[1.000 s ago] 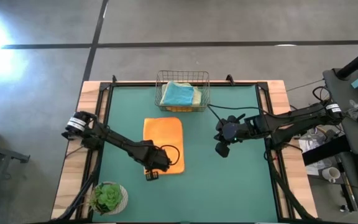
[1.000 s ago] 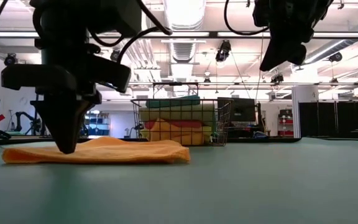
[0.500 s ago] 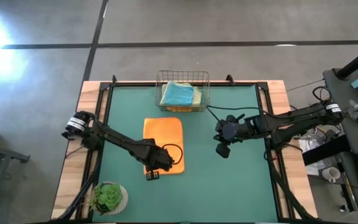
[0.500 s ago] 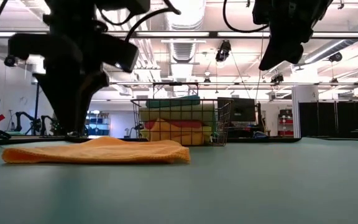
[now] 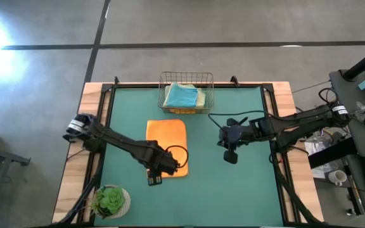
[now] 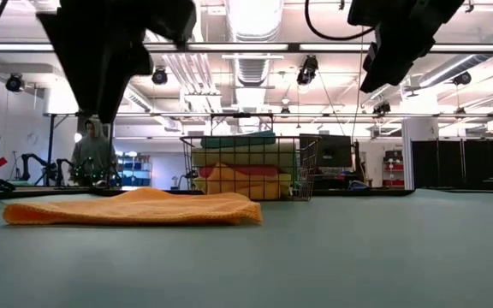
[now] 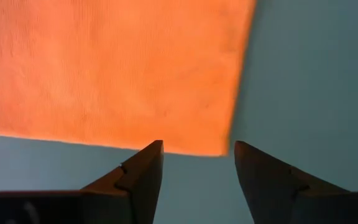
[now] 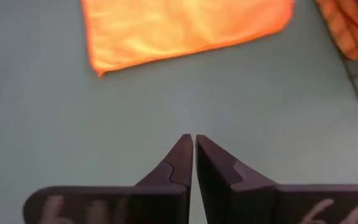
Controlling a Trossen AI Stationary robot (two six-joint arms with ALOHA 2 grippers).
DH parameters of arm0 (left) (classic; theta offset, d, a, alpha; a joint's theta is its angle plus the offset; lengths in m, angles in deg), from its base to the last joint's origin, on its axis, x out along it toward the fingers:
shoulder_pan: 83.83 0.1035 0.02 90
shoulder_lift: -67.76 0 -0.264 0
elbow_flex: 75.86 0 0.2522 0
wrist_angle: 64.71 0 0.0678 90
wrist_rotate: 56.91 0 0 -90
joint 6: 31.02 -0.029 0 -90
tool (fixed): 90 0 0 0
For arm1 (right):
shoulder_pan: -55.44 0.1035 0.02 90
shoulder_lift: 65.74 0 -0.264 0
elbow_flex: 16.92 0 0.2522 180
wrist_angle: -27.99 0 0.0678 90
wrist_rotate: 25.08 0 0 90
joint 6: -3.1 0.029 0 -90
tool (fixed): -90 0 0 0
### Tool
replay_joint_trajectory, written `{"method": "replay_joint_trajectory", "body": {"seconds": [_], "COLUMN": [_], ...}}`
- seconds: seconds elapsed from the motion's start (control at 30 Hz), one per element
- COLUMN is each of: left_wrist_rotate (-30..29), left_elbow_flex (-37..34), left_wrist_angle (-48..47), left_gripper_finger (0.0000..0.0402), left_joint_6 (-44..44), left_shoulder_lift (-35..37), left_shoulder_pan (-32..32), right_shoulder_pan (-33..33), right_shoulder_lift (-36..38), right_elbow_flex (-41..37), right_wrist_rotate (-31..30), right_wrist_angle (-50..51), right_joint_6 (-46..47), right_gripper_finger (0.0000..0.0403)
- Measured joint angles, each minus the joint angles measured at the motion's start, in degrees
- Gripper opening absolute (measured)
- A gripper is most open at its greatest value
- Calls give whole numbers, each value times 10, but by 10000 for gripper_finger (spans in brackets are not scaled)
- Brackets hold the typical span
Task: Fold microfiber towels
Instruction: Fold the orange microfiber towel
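Here's the wire basket (image 5: 185, 92) at the far edge of the mat (image 5: 246, 190), and it's stacked: a teal towel (image 5: 182, 95) on top, with a pale green one (image 5: 200, 98) peeking out at its side. From table level the basket (image 6: 246, 168) shows layers through the wire, teal up high, yellow beneath, orange lower down. Out on the mat just in front of the basket lies the orange towel (image 5: 166, 147), folded into a neat rectangle. The left gripper (image 5: 155, 180) hangs over its near edge, fingers partly open and empty; its wrist camera shows the towel (image 7: 110, 68) corner just beyond the parted fingers (image 7: 143, 174). The right gripper (image 5: 231, 156) hovers above bare mat to the towel's right, well apart from it, fingers pressed together on nothing. A potted plant (image 5: 111, 202) sits at the near left corner.
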Motion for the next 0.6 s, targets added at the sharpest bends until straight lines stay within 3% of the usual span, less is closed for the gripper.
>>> {"method": "replay_joint_trajectory", "body": {"seconds": [0.4,0.6], "left_wrist_rotate": [-98,-155], "left_elbow_flex": [-6,-20], "left_wrist_angle": [35,37], "left_gripper_finger": [183,183], "left_joint_6": [140,184], "left_shoulder_lift": [0,0], "left_shoulder_pan": [-99,-147], "right_shoulder_pan": [0,0], "right_shoulder_lift": [0,0], "right_elbow_flex": [0,0], "right_wrist_rotate": [39,39], "right_wrist_angle": [-75,-135], "right_joint_6": [-83,-112], "right_gripper_finger": [123,149]}}
